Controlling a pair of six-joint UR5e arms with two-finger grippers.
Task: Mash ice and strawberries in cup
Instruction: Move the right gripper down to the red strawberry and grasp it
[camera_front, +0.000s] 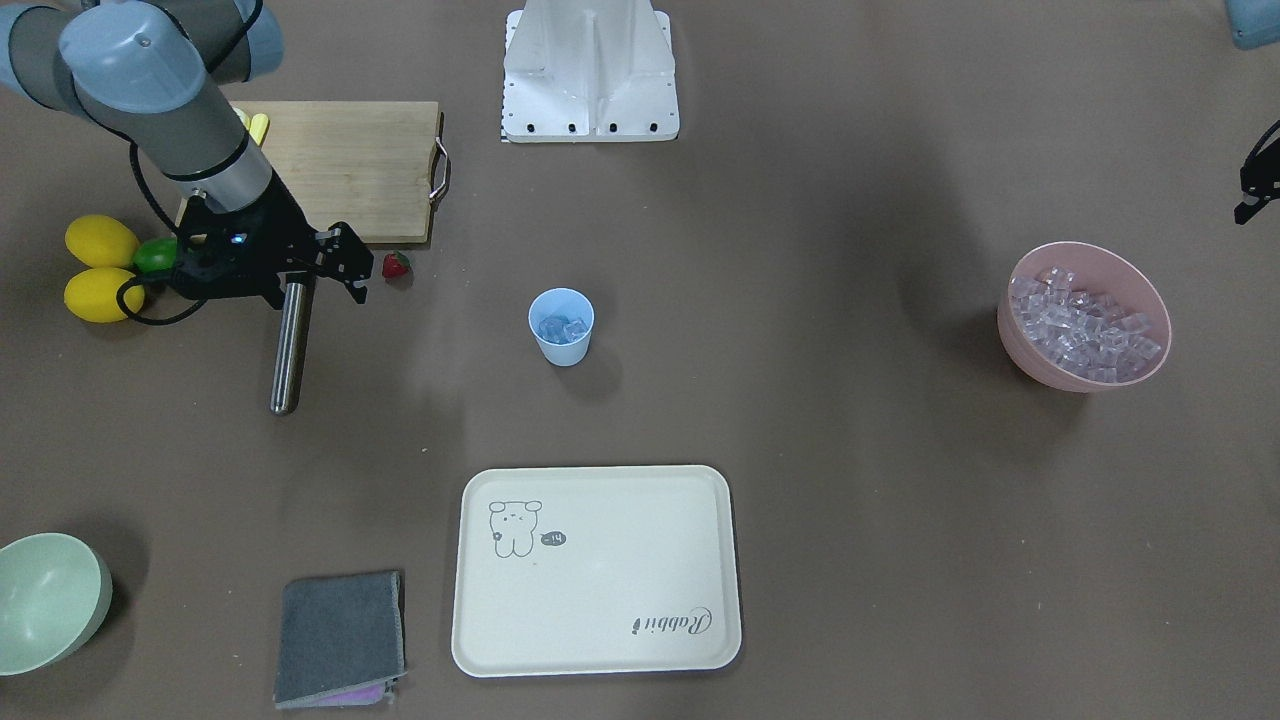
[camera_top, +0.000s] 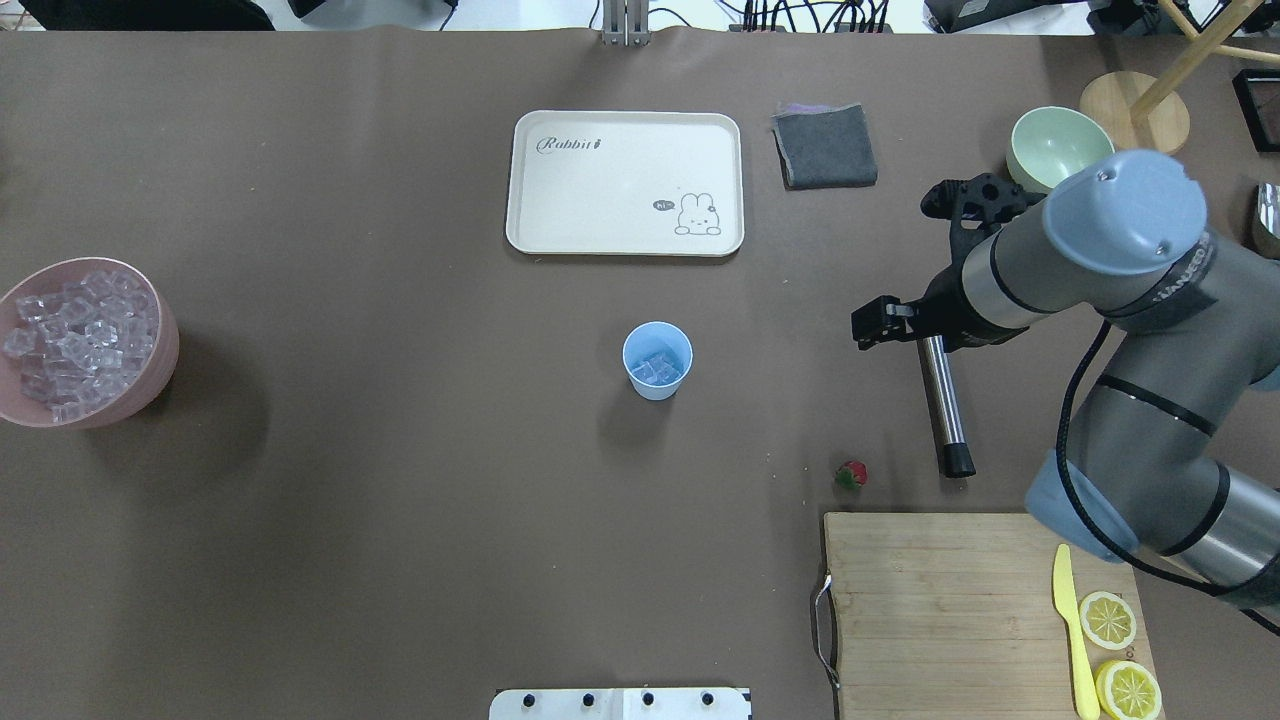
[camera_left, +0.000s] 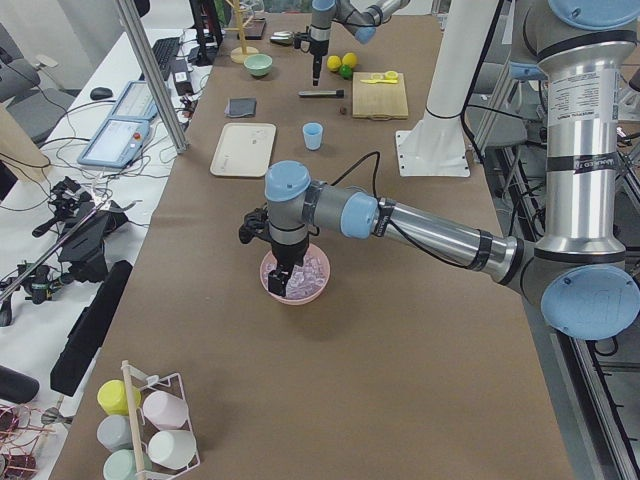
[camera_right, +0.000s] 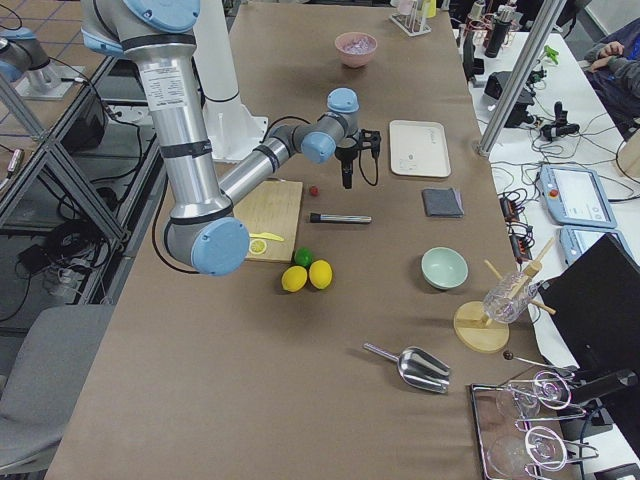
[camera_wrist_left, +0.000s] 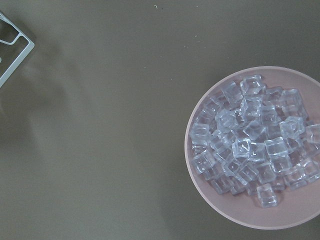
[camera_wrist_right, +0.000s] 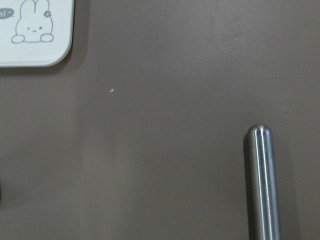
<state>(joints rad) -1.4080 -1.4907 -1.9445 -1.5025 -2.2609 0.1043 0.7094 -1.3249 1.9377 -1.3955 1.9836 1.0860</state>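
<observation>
The ice (camera_front: 562, 328) sat in the cup (camera_front: 561, 348) at bench (camera_front: 800, 420) centre, strawberry (camera_front: 397, 265) loose by the board (camera_front: 340, 170); right tool (camera_front: 288, 272) hovered open and empty over the muddler (camera_front: 289, 350), left tool (camera_left: 285, 288) over the ice bowl, open or shut unreadable, so next probably needed the strawberry dropped in before mashing.

The right arm (camera_top: 1010, 285) hides one end of the muddler (camera_top: 945, 410) from you overhead; your front view crops the left gripper (camera_front: 1252, 192) and green bowl (camera_front: 45, 598).

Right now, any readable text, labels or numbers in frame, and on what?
"Rabbit": on the cream tray.
"hi": speech bubble beside the rabbit drawing on that tray.
Lettering on the right arm: too blurred to read.
Label on the left arm: too small to read.
</observation>
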